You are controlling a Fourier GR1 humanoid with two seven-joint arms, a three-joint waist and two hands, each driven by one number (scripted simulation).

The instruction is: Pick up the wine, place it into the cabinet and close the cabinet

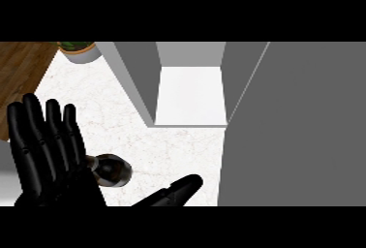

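**Wine bottle beside my left hand**

My left hand [46,155] stands spread, fingers straight. Just right of it lies the dark, glossy wine bottle [111,169] on white marble counter [178,150]. My right hand [175,191] shows straight fingers. Farther right, the grey cabinet [190,82] stands open, its door [300,126] flat.

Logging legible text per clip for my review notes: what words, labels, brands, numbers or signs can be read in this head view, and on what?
None can be read.
Wine bottle: seen from above beside the left robot hand; no label shows.
Open cabinet, its door, and the plant pot: plain surfaces, no markings.
Marble counter: veining only.
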